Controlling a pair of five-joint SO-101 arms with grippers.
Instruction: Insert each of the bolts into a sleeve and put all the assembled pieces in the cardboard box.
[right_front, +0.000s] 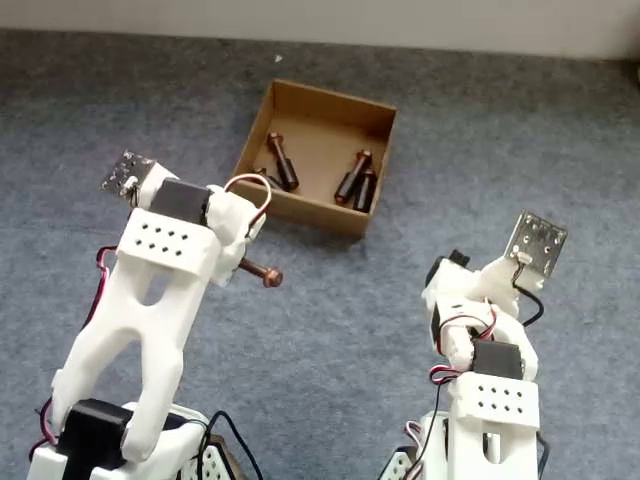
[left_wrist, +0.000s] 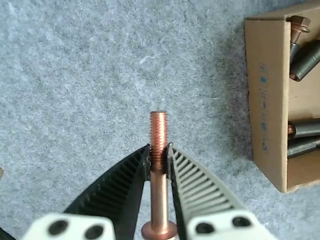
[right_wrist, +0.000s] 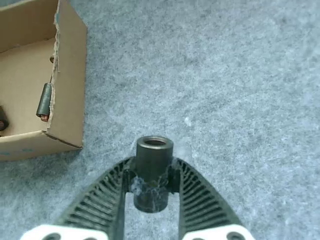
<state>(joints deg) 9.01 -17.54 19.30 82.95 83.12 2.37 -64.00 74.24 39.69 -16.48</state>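
My left gripper (left_wrist: 159, 148) is shut on a copper bolt (left_wrist: 158, 131), gripping it near the threaded end, with the head back towards the wrist. In the high view this bolt (right_front: 262, 272) sticks out sideways above the carpet, just in front of the cardboard box (right_front: 258, 125). My right gripper (right_wrist: 152, 163) is shut on a dark sleeve (right_wrist: 153, 150), whose open bore faces away from the wrist. That arm (right_front: 480, 300) stands at the right, well apart from the box. Several assembled pieces (right_front: 354, 177) lie inside the box.
Grey carpet (right_front: 340, 330) covers the table between the two arms. The cardboard box wall (left_wrist: 267, 100) is near the left gripper, and its corner (right_wrist: 67, 80) shows beside the right gripper. A pale wall edge runs along the back.
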